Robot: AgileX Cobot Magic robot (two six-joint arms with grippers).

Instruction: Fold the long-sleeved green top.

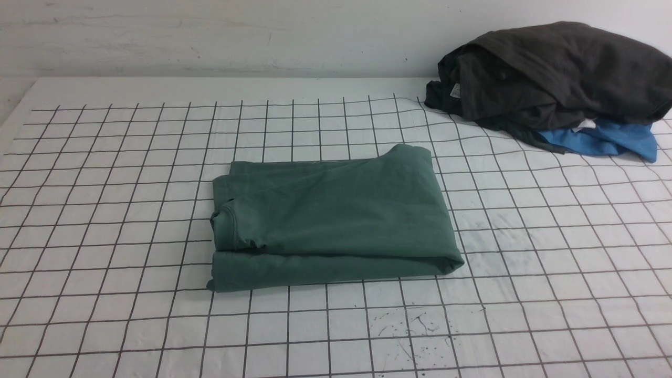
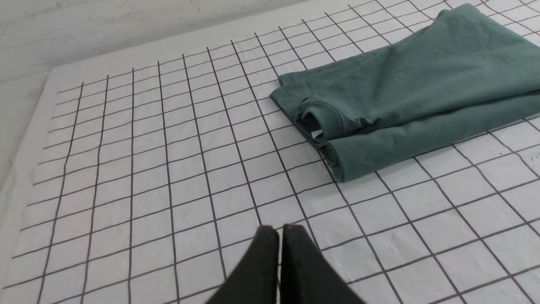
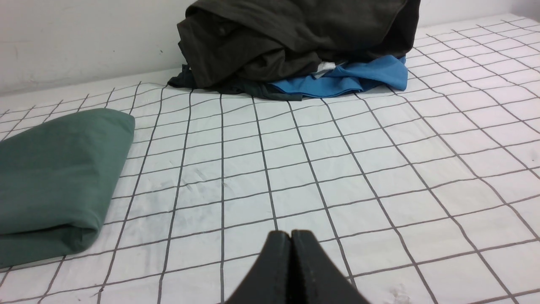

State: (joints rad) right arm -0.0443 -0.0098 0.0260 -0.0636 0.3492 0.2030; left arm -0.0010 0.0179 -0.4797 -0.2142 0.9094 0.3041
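Gridded table (image 1: pixel 105 325): folded green long-sleeved top (image 1: pixel 336 215); both arms' jaws closed, empty.

No readable text; label on dark clothes heap (image 1: pixel 455 90) illegible.

Matt soft jersey cloth of the green long-sleeved top (image 1: pixel 336 215), ribbed neck, wrinkled white grid-lined table cover (image 1: pixel 551 273), matt dark grey-black heap of clothes (image 1: pixel 551 73), smooth blue garment (image 1: pixel 604 140)
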